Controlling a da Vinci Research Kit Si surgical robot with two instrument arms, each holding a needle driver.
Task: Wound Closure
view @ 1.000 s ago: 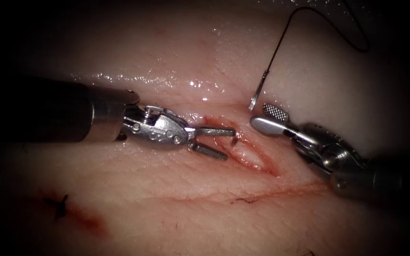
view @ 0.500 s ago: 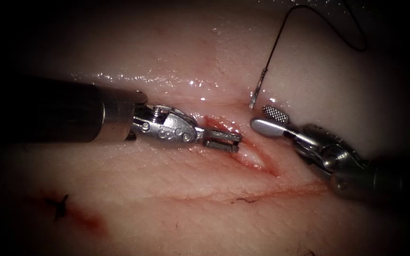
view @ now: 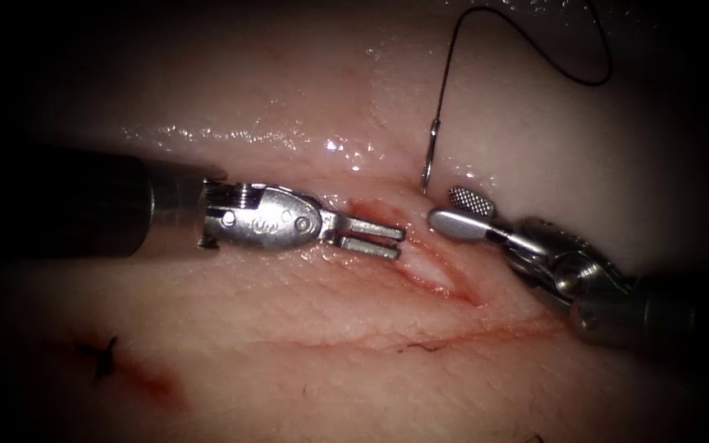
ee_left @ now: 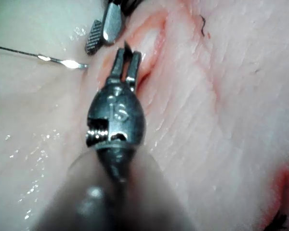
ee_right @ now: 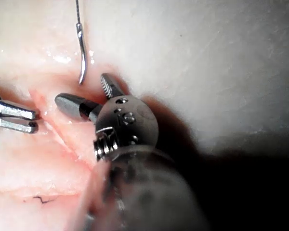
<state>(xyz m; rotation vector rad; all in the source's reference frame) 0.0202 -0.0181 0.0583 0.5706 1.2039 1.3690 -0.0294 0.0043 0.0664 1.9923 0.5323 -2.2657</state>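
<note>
The tissue [view: 289,328] has an open cut [view: 441,277]. The curved needle [view: 428,160] is in the tissue: its tail stands up from the right side of the cut, and black thread [view: 535,49] arcs away from it. My left tool [view: 397,240] lies across the cut's left end, jaws shut on the needle near its tip, which pokes out as a dark point in the left wrist view [ee_left: 125,46]. My right tool [view: 451,209] rests just right of the needle's tail, jaws open and holding nothing. The right wrist view shows the needle [ee_right: 81,53] beside those open jaws.
An older dark stitch [view: 104,357] with red fluid [view: 153,381] beside it lies at the lower left. A thin red line [view: 453,336] runs across the tissue below the cut. The thread's loop reaches toward the upper right.
The left jaws were open around the needle's tip, then shut on it, and the tool rolled. The needle's tail shifted left and stands more upright; the thread followed.
</note>
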